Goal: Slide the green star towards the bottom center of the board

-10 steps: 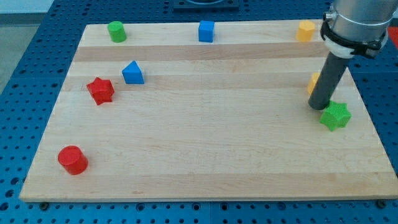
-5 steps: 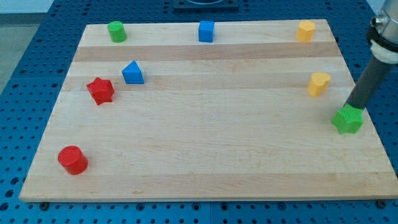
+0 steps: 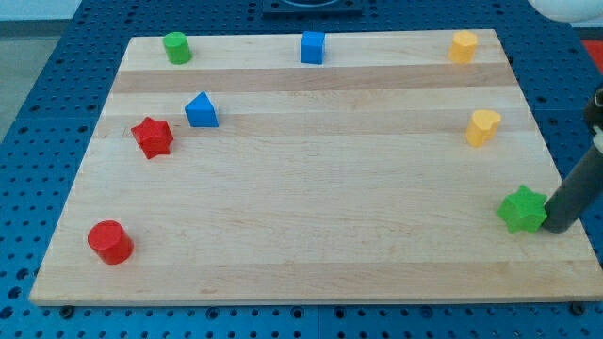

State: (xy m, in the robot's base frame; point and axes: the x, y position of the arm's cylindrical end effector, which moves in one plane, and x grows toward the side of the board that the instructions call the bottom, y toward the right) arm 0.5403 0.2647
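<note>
The green star point(image 3: 523, 209) lies near the right edge of the wooden board point(image 3: 311, 198), in its lower right part. My dark rod comes down from the view's right edge, and my tip point(image 3: 557, 228) rests on the board just right of the green star, touching or almost touching its right side.
A yellow block point(image 3: 483, 126) sits above the star and another yellow block point(image 3: 463, 45) at the top right corner. A blue cube point(image 3: 313, 46) and a green cylinder point(image 3: 175, 46) line the top edge. A blue triangle point(image 3: 201, 110), red star point(image 3: 152, 137) and red cylinder point(image 3: 110, 242) are at the left.
My tip moved from the star's upper left, round its top, to its right side near the board's right edge. The green star slid right and then down.
</note>
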